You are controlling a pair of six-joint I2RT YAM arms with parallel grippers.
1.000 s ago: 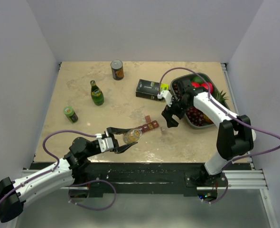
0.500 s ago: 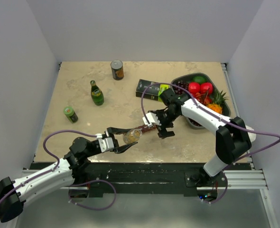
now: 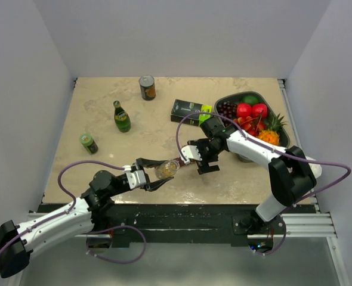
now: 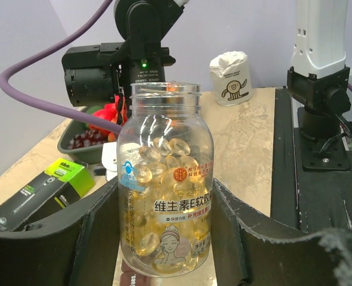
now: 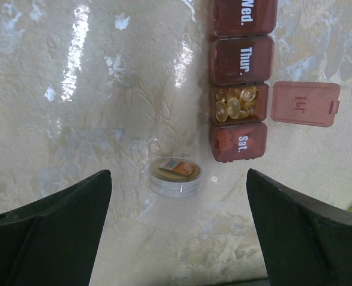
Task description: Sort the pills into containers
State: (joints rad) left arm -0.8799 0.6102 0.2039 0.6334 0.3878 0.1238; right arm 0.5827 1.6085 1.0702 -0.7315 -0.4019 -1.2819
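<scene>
My left gripper [image 3: 158, 174] is shut on an open clear bottle [image 3: 166, 170] of yellow softgel pills; the left wrist view shows the bottle [image 4: 166, 179] upright between the fingers [image 4: 98, 238]. The dark red container strip [image 5: 240, 59] lies on the table. Its compartment [image 5: 235, 103] between "Thur." and "Sat." is open with its lid [image 5: 304, 103] flipped aside, and holds several yellow pills. The other visible compartments are closed. My right gripper [image 5: 179, 196] hangs open and empty above the strip's end and a clear bottle cap [image 5: 175, 176]. In the top view the right gripper [image 3: 201, 159] hides most of the strip [image 3: 182, 161].
A black-and-green box [image 3: 187, 111] and a grey fruit tray [image 3: 253, 96] sit behind the right arm. A green bottle [image 3: 122, 117], a can [image 3: 147, 87] and a small green jar [image 3: 88, 143] stand at the left. A white paper roll [image 4: 231, 78] stands on the table edge.
My right gripper has swung left from beside the fruit tray to over the strip's end and the cap. My left gripper, holding the bottle, has barely shifted.
</scene>
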